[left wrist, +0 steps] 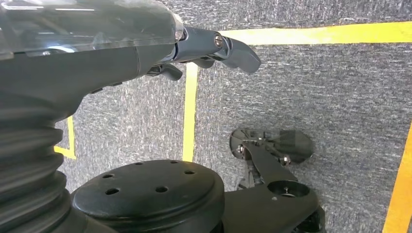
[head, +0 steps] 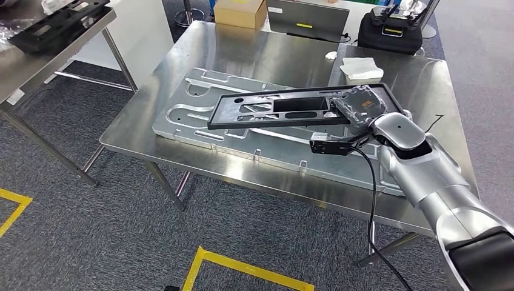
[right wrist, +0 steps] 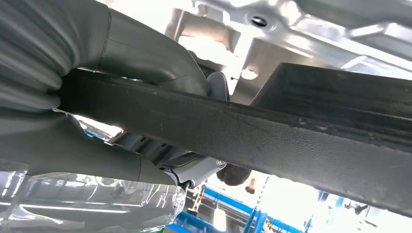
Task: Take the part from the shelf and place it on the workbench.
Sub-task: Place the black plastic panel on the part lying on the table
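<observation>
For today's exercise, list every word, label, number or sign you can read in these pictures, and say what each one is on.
No text can be read.
Yellow label on the grey case at the workbench's far edge: too small.
Orange mark on the right hand, which holds the black part: blurred.
Yellow strip on the black device: too small.
Yellow floor tape: lines, no lettering.

Workbench (head: 254, 57): brushed steel, glossy, reflective. Silver plate (head: 182, 124) on it: bare metal, smooth, satin sheen. Black part (head: 242, 112): matt plastic, finely grained in the right wrist view. Floor (head: 91, 242): grey carpet, rough weave, marked with glossy yellow tape (head: 242, 265). Box (head: 240, 12): plain cardboard.
</observation>
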`<move>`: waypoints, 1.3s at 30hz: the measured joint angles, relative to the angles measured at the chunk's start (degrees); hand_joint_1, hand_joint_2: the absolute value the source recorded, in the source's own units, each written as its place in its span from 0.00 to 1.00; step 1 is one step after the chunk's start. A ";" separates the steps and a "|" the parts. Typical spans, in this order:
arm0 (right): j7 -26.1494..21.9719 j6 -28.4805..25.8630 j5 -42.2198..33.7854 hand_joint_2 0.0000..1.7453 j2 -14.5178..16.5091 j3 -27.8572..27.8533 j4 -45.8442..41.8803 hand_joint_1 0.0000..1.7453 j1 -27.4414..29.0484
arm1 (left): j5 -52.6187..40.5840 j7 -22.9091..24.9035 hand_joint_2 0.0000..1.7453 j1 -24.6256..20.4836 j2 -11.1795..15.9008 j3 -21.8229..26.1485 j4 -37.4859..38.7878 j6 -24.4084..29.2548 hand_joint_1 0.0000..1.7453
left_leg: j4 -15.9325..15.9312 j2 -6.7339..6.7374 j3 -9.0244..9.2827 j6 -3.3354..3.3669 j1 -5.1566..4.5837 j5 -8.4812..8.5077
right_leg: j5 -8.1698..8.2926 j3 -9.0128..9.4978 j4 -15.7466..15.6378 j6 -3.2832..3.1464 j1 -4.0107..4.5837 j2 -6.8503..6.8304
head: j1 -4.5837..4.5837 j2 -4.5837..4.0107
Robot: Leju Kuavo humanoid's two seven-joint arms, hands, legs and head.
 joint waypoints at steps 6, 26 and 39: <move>0.01 -1.53 -0.94 1.00 -0.32 0.17 -0.92 1.00 3.45 | 0.90 -1.26 1.00 0.00 0.07 0.00 0.00 -0.61 0.00 | 0.00 0.00 0.01 0.00 0.00 0.00 | 0.00 0.00 0.00 0.00 0.00 0.00 | 0.00 0.00; -1.12 -3.13 0.05 1.00 -4.45 2.12 -12.22 1.00 10.63 | 1.86 -10.42 1.00 0.08 0.58 0.36 0.00 5.09 0.00 | 0.00 0.03 0.01 -0.01 -0.01 0.00 | 0.00 -0.02 0.00 0.00 -0.01 0.02 | 0.00 0.00; 1.73 -3.44 0.37 1.00 -7.36 1.71 -17.46 1.00 12.56 | 2.08 -11.54 1.00 0.55 0.65 1.55 0.00 2.31 0.00 | 0.00 0.02 0.00 0.01 -0.01 0.01 | 0.00 -0.01 0.01 0.00 -0.01 -0.01 | 0.00 0.00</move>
